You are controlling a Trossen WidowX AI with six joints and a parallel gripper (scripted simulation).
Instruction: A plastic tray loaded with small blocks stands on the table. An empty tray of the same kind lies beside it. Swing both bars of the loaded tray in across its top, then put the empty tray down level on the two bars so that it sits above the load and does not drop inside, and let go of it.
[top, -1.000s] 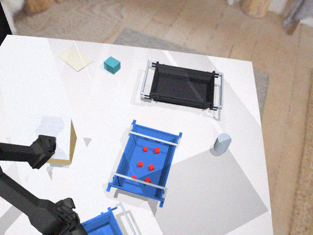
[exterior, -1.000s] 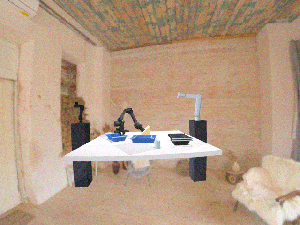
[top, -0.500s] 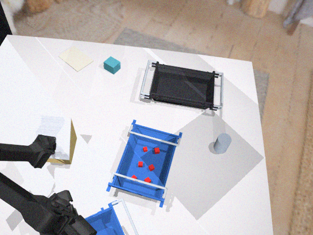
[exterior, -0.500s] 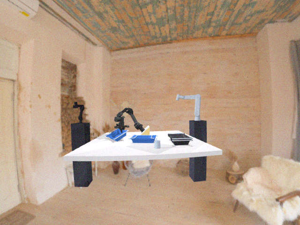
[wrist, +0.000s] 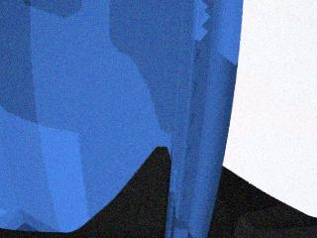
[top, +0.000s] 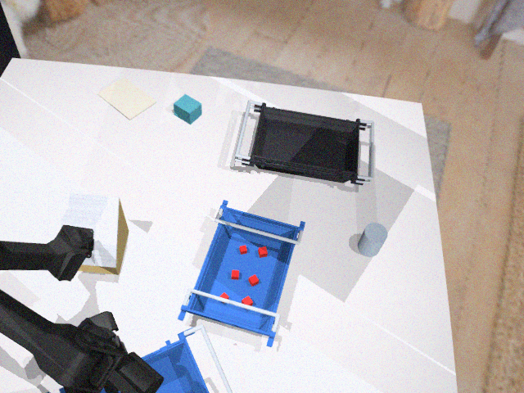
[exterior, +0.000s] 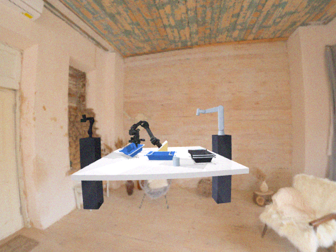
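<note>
The loaded blue tray point(top: 209, 259) point(exterior: 160, 156) stands on the table with several small red blocks on its floor. Its far bar point(top: 258, 232) and near bar point(top: 234, 303) both lie across its top, near its ends. The empty blue tray point(top: 173, 365) point(exterior: 132, 150) point(wrist: 99, 99) is tilted beside it at the lower left of the top view, partly out of frame. One of its bars point(top: 215, 359) is swung outward. My gripper point(exterior: 136, 145) point(wrist: 173, 158) is shut on the empty tray's side wall; in the top view its fingertips are hidden.
A black tray point(top: 306, 142) point(exterior: 202, 157) with bars swung out stands behind. A grey-blue cylinder point(top: 372, 239) point(exterior: 176, 161) stands to the right. A yellow-sided wedge point(top: 122, 238) point(exterior: 163, 147) is at left, a black arm part point(top: 70, 254) beside it. A teal block point(top: 187, 109) and cream sheet point(top: 127, 97) lie farther back.
</note>
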